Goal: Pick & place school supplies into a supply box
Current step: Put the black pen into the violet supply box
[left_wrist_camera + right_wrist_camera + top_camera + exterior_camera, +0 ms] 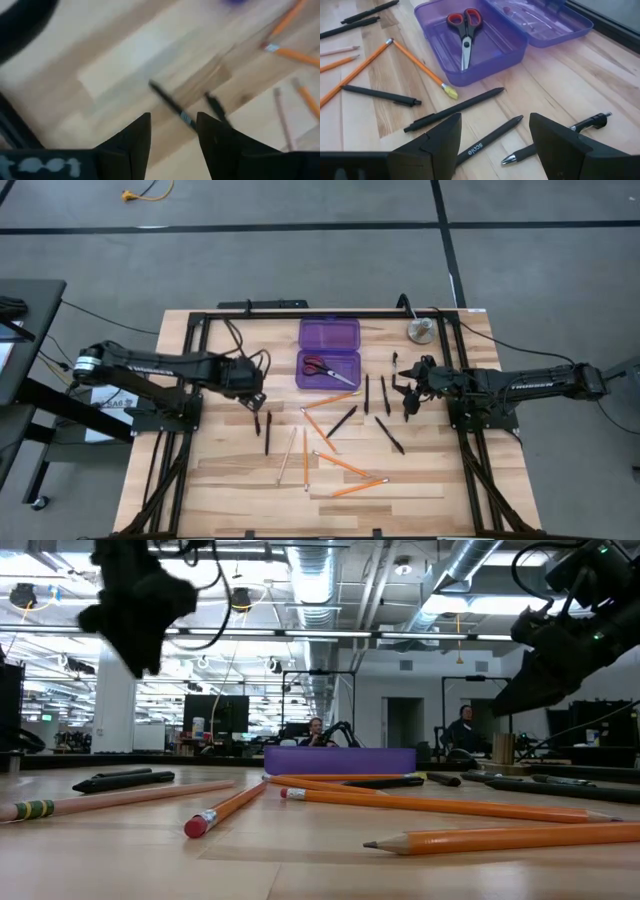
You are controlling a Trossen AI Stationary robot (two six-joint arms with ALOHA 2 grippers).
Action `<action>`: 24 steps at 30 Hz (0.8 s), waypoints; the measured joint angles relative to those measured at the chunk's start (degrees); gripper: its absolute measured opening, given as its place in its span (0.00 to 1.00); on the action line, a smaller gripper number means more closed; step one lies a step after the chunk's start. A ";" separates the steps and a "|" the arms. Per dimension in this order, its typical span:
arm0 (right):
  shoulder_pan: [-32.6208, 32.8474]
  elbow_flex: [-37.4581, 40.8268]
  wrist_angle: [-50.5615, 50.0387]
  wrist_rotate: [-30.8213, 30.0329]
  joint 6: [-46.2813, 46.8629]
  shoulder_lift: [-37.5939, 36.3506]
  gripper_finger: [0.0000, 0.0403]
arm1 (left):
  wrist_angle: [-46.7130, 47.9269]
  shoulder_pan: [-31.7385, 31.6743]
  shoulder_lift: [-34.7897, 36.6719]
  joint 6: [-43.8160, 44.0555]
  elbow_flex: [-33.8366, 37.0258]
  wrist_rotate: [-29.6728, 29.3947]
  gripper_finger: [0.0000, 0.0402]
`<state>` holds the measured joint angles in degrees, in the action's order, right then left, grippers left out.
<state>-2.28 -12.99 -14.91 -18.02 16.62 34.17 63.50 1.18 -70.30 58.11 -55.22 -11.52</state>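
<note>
Setting: pale wooden table (230,480) in an open workshop, people seated far behind.
Left fingers (137,137): apart, empty, poised over a black pen (172,106) lying flat.
Right fingers (440,137): apart, empty, above the slim black pens (487,137) beside the supply box (485,52).
Supply box: open, near the table's far edge, red-handled scissors (465,30) inside.
Handling: pens and orange pencils (340,465) look light, stiff, smooth, prone to rolling; pinch mid-shaft, across the barrel.
Arms: both reach inward, wrists angled down.
</note>
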 joint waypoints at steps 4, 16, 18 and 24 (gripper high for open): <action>0.00 0.00 0.25 0.00 -0.02 -0.02 0.57 | -1.16 1.56 -0.58 7.45 2.59 0.94 0.36; 0.00 0.00 0.15 0.17 -0.04 0.00 0.57 | -11.11 2.79 -1.05 26.75 9.66 3.75 0.36; 0.00 0.00 0.07 0.17 -0.04 0.00 0.57 | -12.00 2.86 -1.05 29.62 10.65 3.73 0.36; 0.00 0.00 -0.61 0.40 -0.07 0.00 0.57 | -15.12 3.22 -1.07 33.61 12.47 2.24 0.36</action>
<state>-2.28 -12.99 -15.53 -17.62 16.56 34.17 48.38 4.40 -71.37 91.72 -42.74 -9.27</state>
